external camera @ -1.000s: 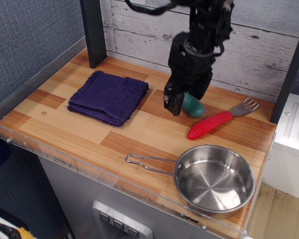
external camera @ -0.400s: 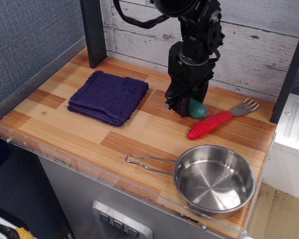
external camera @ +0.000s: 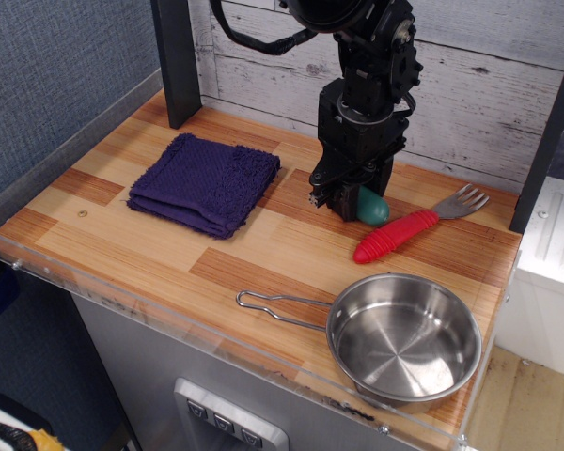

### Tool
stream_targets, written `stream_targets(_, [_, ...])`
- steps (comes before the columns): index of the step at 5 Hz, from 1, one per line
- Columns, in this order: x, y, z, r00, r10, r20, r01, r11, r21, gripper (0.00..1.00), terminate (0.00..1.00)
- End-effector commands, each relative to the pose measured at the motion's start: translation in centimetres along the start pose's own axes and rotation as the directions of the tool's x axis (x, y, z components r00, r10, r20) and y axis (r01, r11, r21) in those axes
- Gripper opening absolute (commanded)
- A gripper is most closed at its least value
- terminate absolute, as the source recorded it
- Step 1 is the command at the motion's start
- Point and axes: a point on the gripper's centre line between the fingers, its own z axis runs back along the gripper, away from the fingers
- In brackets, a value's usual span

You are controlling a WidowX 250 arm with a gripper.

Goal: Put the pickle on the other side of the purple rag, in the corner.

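One gripper: the gripper is down at the tabletop, its jaws drawn in around the pickle behind its near end; from where I stand it looks clamped on it, though the black body hides the actual contact.
Pickle: teal-green, lying on the wood just left of the fork, only its right end poking out from behind the gripper.
Purple rag: the purple rag lies folded, well apart from the pickle, towards the back left.
Corner: the corner beyond the rag, by the clear rim, is bare wood, and nothing has been put there yet.
Risk, slip: the pickle is smooth and rounded, and the grip seems to sit near one end, so I'd guess it could squirt out or swivel as it is lifted.
Risk, neighbour: the fork's red handle is just beside the pickle; a skewed lift might nudge it.
Risk, carry: a low pass over the rag could snag the thick cloth and drag it.
Risk, drop: released too close to the rim, the pickle may roll against the acrylic.
Pan: the steel pan at the front right holds nothing.
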Motion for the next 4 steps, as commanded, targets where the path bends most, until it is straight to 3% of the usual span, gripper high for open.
stream_targets(1, [1.5,-2.3,7.1,0.993,-0.114,0.011,0.115,0.983,-0.141,0.00,0.00])
stream_targets(2, [2.4,-1.3,10.6,0.989,-0.148,0.024,0.149,0.972,-0.183,0.00,0.00])
stream_targets(3, [3.5,1.0,12.8,0.978,-0.201,0.050,0.206,0.958,-0.197,0.00,0.00])
stream_targets(4, [5.2,4.1,14.3,0.985,-0.159,0.070,0.170,0.966,-0.193,0.00,0.00])
